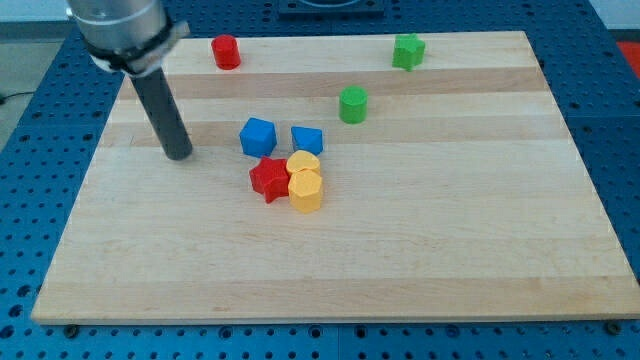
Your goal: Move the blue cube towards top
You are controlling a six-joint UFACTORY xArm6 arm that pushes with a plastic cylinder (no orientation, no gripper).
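Tip: my tip [179, 155] is kept left of the blue cube [258, 136], toward the board's [450, 260] left edge, not yet below it
Pincer: none fitted, so no state can be told

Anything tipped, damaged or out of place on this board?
Nothing stands out. All blocks sit flat on the wooden board; my tip rests to the view's left of the blue cube, apart from it.
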